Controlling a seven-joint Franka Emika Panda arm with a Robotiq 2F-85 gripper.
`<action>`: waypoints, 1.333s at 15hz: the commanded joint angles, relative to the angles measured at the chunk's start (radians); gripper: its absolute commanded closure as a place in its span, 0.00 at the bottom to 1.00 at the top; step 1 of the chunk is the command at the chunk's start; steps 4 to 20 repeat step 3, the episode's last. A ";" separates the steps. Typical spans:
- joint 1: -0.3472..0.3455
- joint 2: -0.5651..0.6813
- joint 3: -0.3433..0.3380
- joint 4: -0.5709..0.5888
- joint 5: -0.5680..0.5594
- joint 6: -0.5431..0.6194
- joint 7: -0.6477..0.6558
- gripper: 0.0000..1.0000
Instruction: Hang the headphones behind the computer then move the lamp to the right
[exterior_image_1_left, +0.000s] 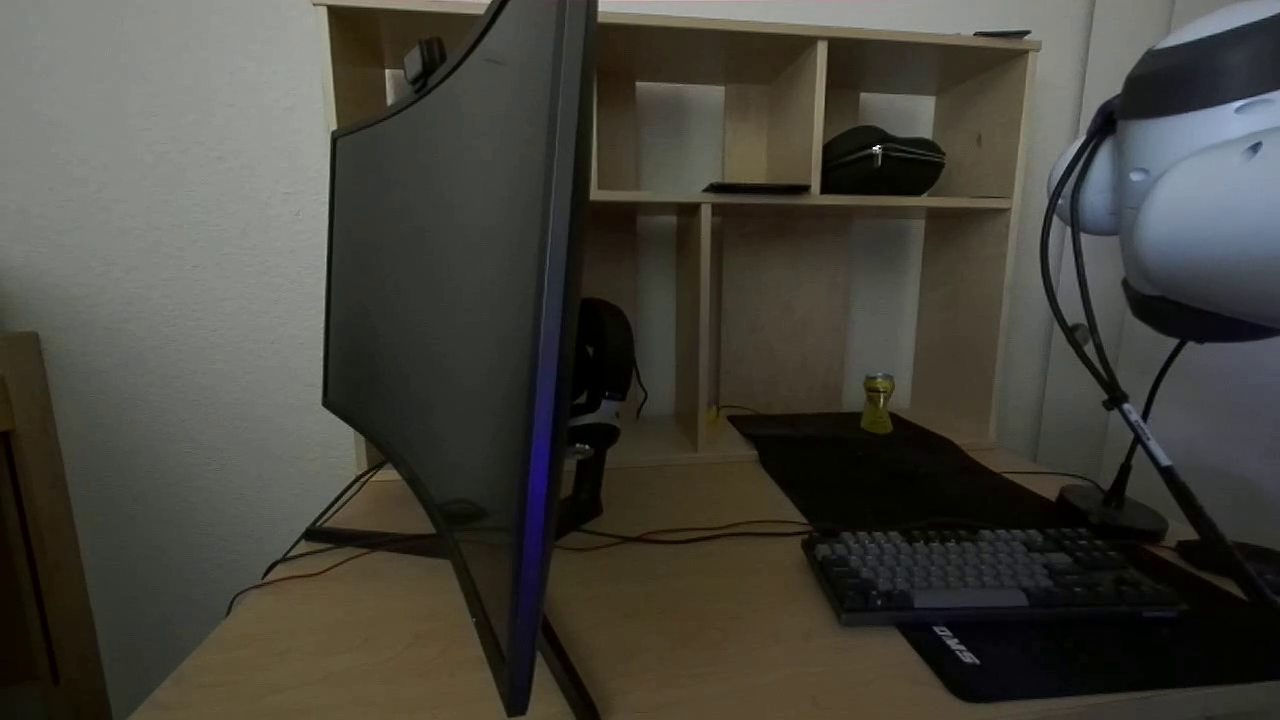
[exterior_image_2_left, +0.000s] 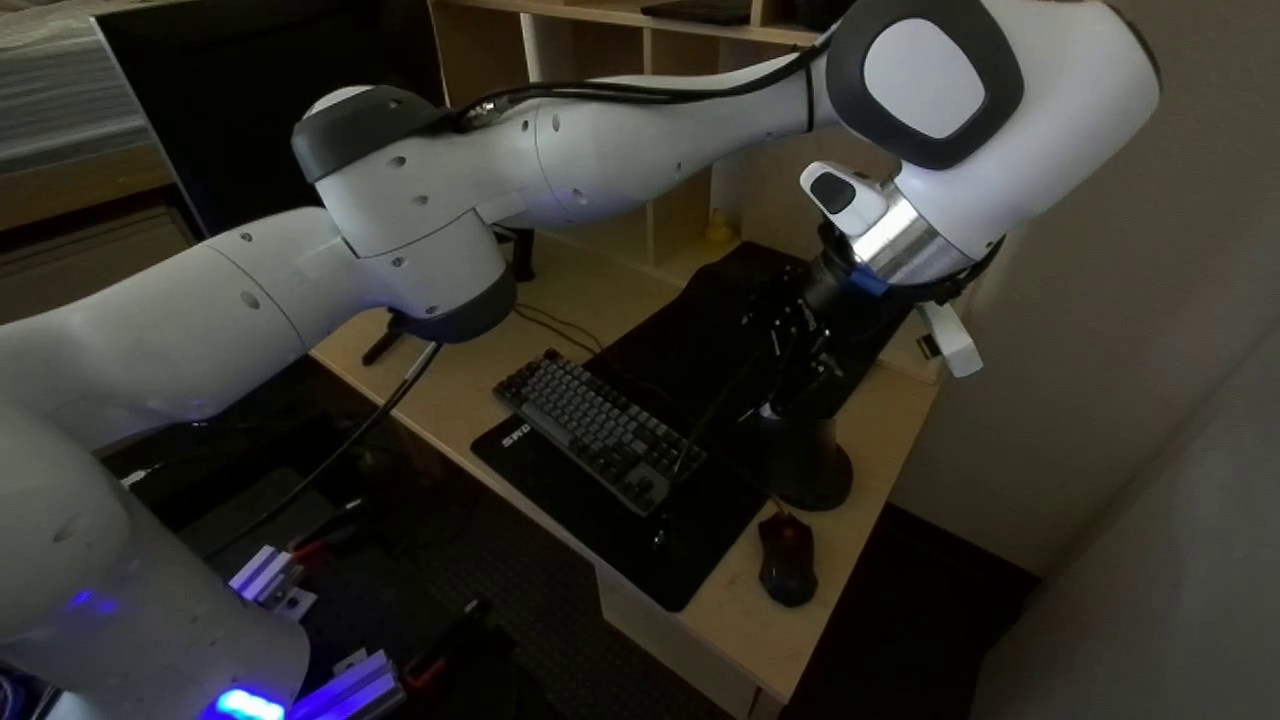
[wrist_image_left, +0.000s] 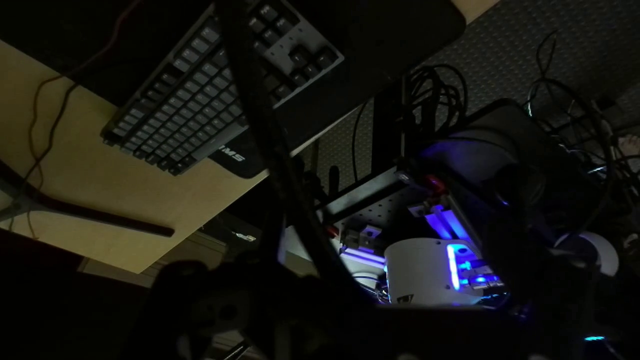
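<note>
The large dark computer monitor (exterior_image_1_left: 450, 240) stands at the left of the desk, also seen in an exterior view (exterior_image_2_left: 270, 60). Behind its glowing edge, above the desk, the black headphones (exterior_image_1_left: 605, 345) show in part; the monitor covers the rest. Right of the keyboard stands the lamp, its flat round base (exterior_image_1_left: 1112, 510) on the desk and its stem rising behind the arm. In an exterior view my gripper (exterior_image_2_left: 795, 365) is just above the lamp base (exterior_image_2_left: 828, 488). In the dark wrist view my gripper (wrist_image_left: 395, 235) has widely parted fingers, and the lamp's neck (wrist_image_left: 272, 135) crosses the picture near them.
The keyboard (exterior_image_2_left: 600, 425) lies on a black mat (exterior_image_2_left: 690, 570). A mouse (exterior_image_2_left: 787, 560) is near the desk's right edge. Behind are wooden shelves (exterior_image_1_left: 800, 200) with a black zipped case (exterior_image_1_left: 880, 165); a yellow can (exterior_image_1_left: 877, 405) stands on the mat's far end. Cables cross the desk.
</note>
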 joint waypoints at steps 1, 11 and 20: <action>0.000 -0.048 -0.099 0.049 0.031 0.030 0.000 0.00; 0.003 -0.001 0.000 0.000 0.000 -0.001 0.000 0.00; 0.003 -0.001 0.000 0.000 0.000 -0.001 0.000 0.00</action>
